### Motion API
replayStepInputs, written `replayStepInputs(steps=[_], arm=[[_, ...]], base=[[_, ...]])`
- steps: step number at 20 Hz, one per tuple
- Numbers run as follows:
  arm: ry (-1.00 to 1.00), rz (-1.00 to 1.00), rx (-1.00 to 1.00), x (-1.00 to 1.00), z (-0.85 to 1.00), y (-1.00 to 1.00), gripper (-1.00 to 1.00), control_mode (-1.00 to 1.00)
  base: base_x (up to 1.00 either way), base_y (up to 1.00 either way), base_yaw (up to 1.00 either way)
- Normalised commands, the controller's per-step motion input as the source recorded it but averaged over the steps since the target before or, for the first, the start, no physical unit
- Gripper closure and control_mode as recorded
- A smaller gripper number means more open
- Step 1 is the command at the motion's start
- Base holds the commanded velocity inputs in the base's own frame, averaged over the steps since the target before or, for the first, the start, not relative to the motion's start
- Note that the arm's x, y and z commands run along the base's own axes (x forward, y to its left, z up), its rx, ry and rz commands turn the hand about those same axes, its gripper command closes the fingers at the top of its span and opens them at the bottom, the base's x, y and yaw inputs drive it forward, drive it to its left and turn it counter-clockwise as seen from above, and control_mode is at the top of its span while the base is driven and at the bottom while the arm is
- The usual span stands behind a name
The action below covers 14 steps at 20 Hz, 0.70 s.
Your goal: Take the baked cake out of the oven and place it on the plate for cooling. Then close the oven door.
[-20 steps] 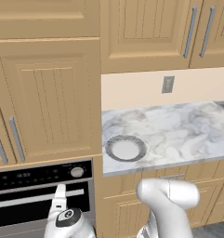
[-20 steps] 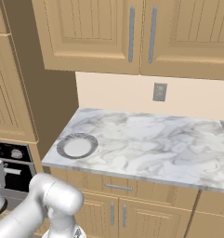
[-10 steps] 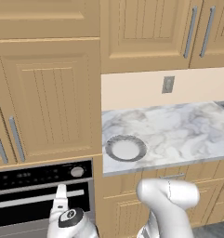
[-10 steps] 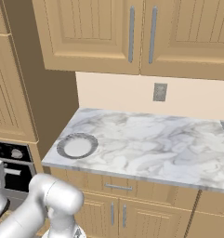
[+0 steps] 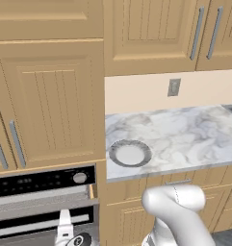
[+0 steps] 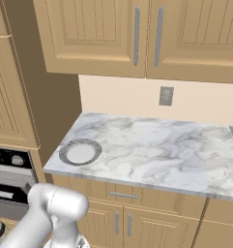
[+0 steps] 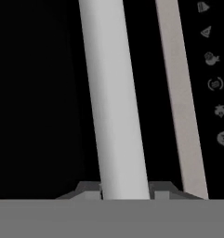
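The built-in wall oven with black control panel and silver knob (image 5: 45,185) sits low at the left, below beige cabinets and beside the white-and-grey marble counter (image 5: 185,134). Its dark-glass oven door (image 5: 45,218) carries a long silver bar handle (image 7: 114,102) whose long axis runs level across the door front; in the hand view it reads as a pale bar running nearly top to bottom. The white arm (image 5: 177,214) bends low and leftward toward the door. The two-finger gripper (image 7: 125,191) is clamped on that handle, one fingertip either side. The round grey-rimmed plate with white centre (image 5: 130,153) lies flat on the counter's left end.
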Motion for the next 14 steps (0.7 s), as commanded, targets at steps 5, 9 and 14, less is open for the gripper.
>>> replayStepInputs(steps=[5, 9, 14], arm=[[0.13, 0.08, 0.0, -0.72, -0.45, 0.1, 1.0, -1.0], [0.14, 0.06, 0.0, -0.61, -0.48, 0.1, 1.0, -1.0], [0.18, 0.03, -0.01, -0.45, -0.45, 0.13, 1.0, -1.0]], base=[[0.0, 0.0, 0.0], [0.0, 0.0, 0.0], [0.0, 0.0, 0.0]])
